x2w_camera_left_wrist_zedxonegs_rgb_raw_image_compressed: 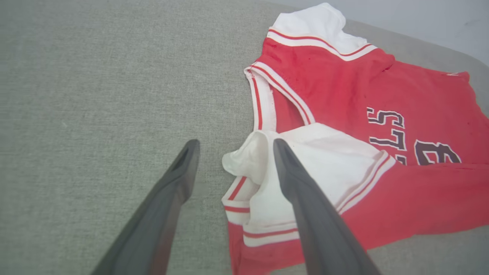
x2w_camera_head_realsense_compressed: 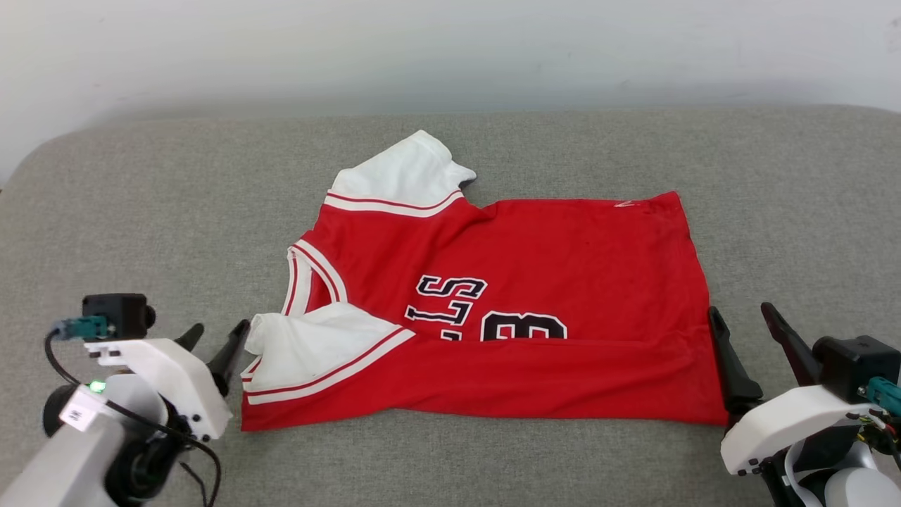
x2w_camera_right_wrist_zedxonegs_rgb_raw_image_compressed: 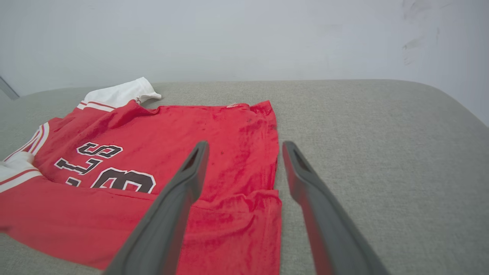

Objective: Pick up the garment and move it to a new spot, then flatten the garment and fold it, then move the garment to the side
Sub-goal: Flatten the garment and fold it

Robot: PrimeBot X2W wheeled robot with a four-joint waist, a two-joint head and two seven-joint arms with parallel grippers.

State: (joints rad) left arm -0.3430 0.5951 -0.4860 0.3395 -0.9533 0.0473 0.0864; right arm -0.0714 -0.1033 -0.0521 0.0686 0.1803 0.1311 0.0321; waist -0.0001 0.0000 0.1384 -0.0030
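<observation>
Red fabric of the garment (x2w_camera_head_realsense_compressed: pixel 535 253) lies spread on a grey cushion (x2w_camera_head_realsense_compressed: pixel 141 211), stretched between the two grippers. Its long axis runs from one gripper to the other.

Left gripper (x2w_camera_head_realsense_compressed: pixel 218 331) has its two dark fingers (x2w_camera_left_wrist_zedxonegs_rgb_raw_image_compressed: pixel 305 206) spread wide and nothing is pinched between them. In the left wrist view one finger stands over the white sleeve (x2w_camera_left_wrist_zedxonegs_rgb_raw_image_compressed: pixel 328 160) and the other over bare grey cloth. The sleeve's rolled edge lies between the tips. I cannot tell if a finger touches the cloth.

Right gripper (x2w_camera_head_realsense_compressed: pixel 740 311) is also wide apart and holds nothing. In the right wrist view the straight hem edge (x2w_camera_right_wrist_zedxonegs_rgb_raw_image_compressed: pixel 277 160) runs up between its fingertips, with one finger over the red corner and one over the cushion. Contact is not clear here either.

The neck opening (x2w_camera_head_realsense_compressed: pixel 303 282) with striped trim points toward the left gripper, and the hem points toward the right gripper. The long edge nearest to both grippers is folded up over the body, so it covers the lower part of the dark letters (x2w_camera_head_realsense_compressed: pixel 450 303). A second white sleeve (x2w_camera_head_realsense_compressed: pixel 401 176) points away from the grippers, toward the pale wall (x2w_camera_head_realsense_compressed: pixel 422 49).
</observation>
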